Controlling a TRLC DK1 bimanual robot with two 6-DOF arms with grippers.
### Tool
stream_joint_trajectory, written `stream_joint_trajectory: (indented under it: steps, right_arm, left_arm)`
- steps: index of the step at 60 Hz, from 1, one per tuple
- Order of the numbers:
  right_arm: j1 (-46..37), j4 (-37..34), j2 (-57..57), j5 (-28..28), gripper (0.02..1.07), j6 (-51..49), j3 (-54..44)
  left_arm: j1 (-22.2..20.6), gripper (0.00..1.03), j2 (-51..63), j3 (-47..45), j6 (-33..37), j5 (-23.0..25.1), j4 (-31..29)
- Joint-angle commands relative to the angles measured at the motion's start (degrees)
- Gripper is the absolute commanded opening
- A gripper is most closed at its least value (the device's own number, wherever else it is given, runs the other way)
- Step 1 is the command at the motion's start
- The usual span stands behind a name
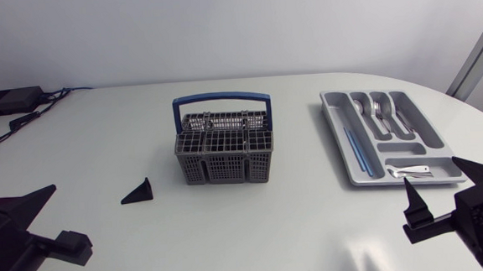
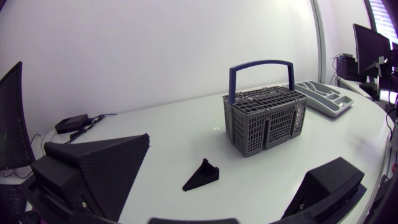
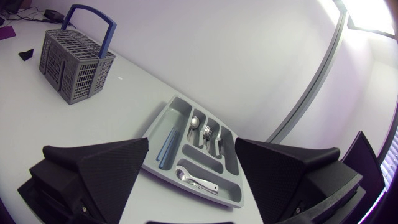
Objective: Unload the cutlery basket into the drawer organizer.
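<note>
Because no handle or blade stands above the grid top of the grey plastic cutlery basket with the blue hoop handle (image 1: pixel 223 153) in any view, I judge the unloading to be finished or nearly so, though I cannot see to the bottom of every cell. The basket stands upright near the middle of the white worktop (image 1: pixel 272 226), well apart from the grey plastic drawer organizer (image 1: pixel 338 138) off to my right. That organizer holds silver spoons and forks (image 1: pixel 383 110) in its long slots, thin blue sticks (image 1: pixel 355 145) in its outer slot and a few small silver pieces (image 1: pixel 407 171) in the cross compartment. Both arms sit low at the near edge. The left claw (image 2: pixel 242 152) is spread wide with nothing in it, and the right claw (image 3: pixel 192 141) is likewise spread and empty. A small black wedge-shaped block (image 1: pixel 137 192) lies on the worktop beside the basket on my left. To do this step well I would bring a wrist view over the basket and check each cell. Anything found should be drawn straight up clear of the hoop, then laid flat with its like. I can read no brand, label or writing on anything.
</note>
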Motion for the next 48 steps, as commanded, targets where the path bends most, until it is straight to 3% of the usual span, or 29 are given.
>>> stream_joint_trajectory:
  steps: [1, 7, 48]
  right_arm:
    - [0.2, -0.4, -0.3, 0.1, 1.02, 0.7, -1.3]
    - [1.2, 1.5, -0.4, 0.3, 1.02, 3.9, -1.7]
    - [2.2, 8.9, -0.1, -0.1, 1.02, 23.3, -3.8]
  left_arm:
    - [0.4, 0.99, -0.6, -1.0, -4.9, 0.1, -0.3]
    - [0.3, 0.99, -0.6, -1.3, -9.7, -0.4, 0.8]
    - [-5.2, 0.99, 0.0, -3.5, -10.8, -11.5, 8.3]
